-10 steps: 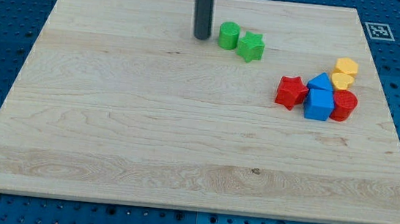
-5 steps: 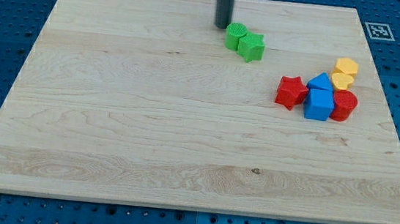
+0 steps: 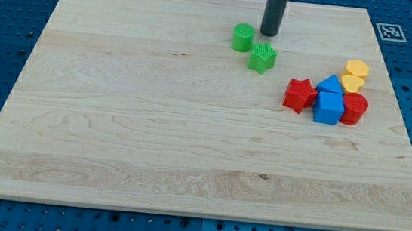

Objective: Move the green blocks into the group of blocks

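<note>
Claw: none fitted, rod only, so no open/shut state. My tip (image 3: 269, 34) sits at view's top, just above-right of green star (image 3: 262, 57); green cylinder (image 3: 243, 37) to tip's left. Group w/ red star (image 3: 298, 94) lies lower right on desk (image 3: 150, 140); judged push direction down-right.

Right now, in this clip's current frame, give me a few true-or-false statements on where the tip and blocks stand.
1. My tip is toward the view's top from the green star. True.
2. The green cylinder touches the red star. False: they are well apart.
3. Both green blocks sit inside the group. False: both lie to its upper left.
4. The blue cube sits beside the red cylinder. True.
</note>
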